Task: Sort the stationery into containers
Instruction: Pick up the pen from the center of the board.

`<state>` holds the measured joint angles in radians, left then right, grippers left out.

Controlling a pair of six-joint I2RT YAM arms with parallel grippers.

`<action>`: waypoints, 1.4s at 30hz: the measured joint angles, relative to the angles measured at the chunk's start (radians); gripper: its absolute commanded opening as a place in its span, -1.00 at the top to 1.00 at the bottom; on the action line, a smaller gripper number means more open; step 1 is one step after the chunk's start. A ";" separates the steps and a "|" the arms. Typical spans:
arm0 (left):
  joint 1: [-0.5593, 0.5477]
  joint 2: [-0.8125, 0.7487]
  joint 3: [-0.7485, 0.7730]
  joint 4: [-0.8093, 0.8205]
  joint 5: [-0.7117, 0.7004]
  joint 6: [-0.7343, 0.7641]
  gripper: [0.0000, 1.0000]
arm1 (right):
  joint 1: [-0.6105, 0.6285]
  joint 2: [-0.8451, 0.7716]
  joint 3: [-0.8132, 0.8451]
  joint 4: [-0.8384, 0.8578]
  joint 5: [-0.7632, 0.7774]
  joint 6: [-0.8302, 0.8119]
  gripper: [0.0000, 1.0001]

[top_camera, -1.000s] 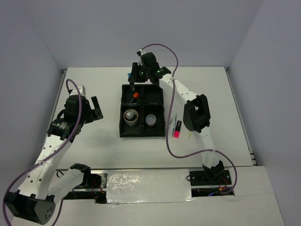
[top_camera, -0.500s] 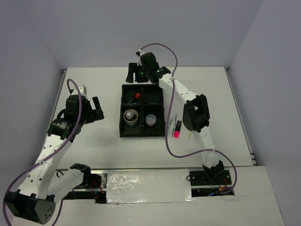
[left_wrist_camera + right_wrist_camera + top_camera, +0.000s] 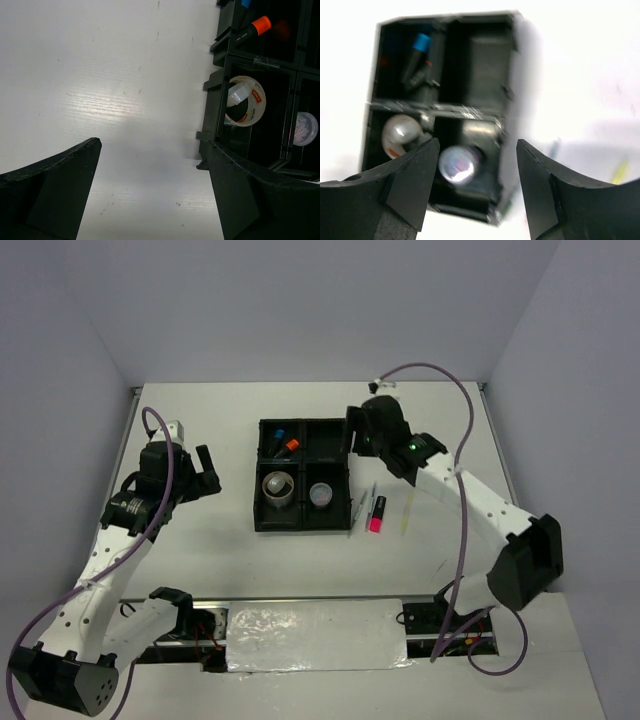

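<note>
The black four-compartment tray (image 3: 300, 524) sits mid-table. Its far-left compartment holds a blue highlighter (image 3: 279, 433) and an orange-capped stick (image 3: 292, 444). The near-left one holds the tape ring (image 3: 279, 488) with the cylinder in it. The near-right one holds the clear tub (image 3: 321, 495). Silver pens (image 3: 360, 505), a pink highlighter (image 3: 377, 516) and a yellow pen (image 3: 407, 512) lie right of the tray. My right gripper (image 3: 352, 435) is open and empty by the tray's far right corner. My left gripper (image 3: 210, 472) is open and empty, left of the tray.
The left wrist view shows bare table between the open fingers (image 3: 60, 185), with the tray's wall (image 3: 210, 120) and the tape ring (image 3: 245, 101) at right. The right wrist view is blurred; it shows the tray (image 3: 507, 100) and tub (image 3: 457, 164) below.
My right gripper let go of the blue highlighter into the far-left compartment. It then swung right, from the tray's far left corner to its far right side. The left arm has not moved.
</note>
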<state>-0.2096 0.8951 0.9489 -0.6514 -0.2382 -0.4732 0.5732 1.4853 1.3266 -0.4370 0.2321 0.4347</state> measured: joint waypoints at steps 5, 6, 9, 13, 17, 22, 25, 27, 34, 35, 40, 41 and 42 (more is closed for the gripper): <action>0.003 0.000 0.000 0.000 0.000 0.000 -0.99 | 0.000 -0.114 -0.257 0.018 0.081 0.078 -0.21; 0.003 0.000 0.000 0.000 0.000 0.000 -0.99 | 0.000 -0.114 -0.304 0.019 0.094 0.097 -0.19; 0.003 0.000 0.000 0.000 0.000 0.000 -0.99 | 0.000 -0.115 -0.442 0.006 0.118 0.148 -0.06; 0.003 0.000 0.000 0.000 0.000 0.000 -0.99 | 0.000 -0.148 -0.546 -0.015 0.161 0.210 0.04; 0.003 0.006 0.000 0.000 0.000 0.000 -0.99 | 0.000 -0.185 -0.562 -0.004 0.178 0.228 0.04; 0.003 0.012 0.000 0.000 0.000 0.000 -0.99 | 0.000 -0.129 -0.561 0.029 0.171 0.230 0.05; 0.003 0.012 0.000 0.000 0.000 0.000 -0.99 | 0.000 -0.070 -0.561 0.031 0.170 0.230 0.05; 0.003 0.012 0.000 0.000 0.000 0.000 -0.99 | 0.000 -0.042 -0.561 0.032 0.168 0.230 0.05; 0.003 0.012 0.000 0.000 0.000 0.000 -0.99 | 0.000 0.004 -0.561 0.064 0.142 0.230 0.07; 0.003 0.012 0.000 0.000 0.000 0.000 -0.99 | -0.002 0.011 -0.561 0.071 0.139 0.230 0.07; 0.003 0.013 0.000 0.000 0.000 0.000 -0.99 | -0.015 0.039 -0.562 0.081 0.119 0.230 0.11; 0.003 0.013 0.000 0.000 0.000 0.000 -0.99 | -0.020 0.039 -0.565 0.085 0.117 0.230 0.12; 0.003 0.014 0.000 0.000 0.001 0.000 -0.99 | -0.026 0.037 -0.568 0.089 0.113 0.231 0.13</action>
<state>-0.2062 0.9089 0.9489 -0.6514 -0.2375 -0.4736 0.5472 1.5223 0.7582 -0.3485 0.3454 0.6655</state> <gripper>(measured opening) 0.994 0.444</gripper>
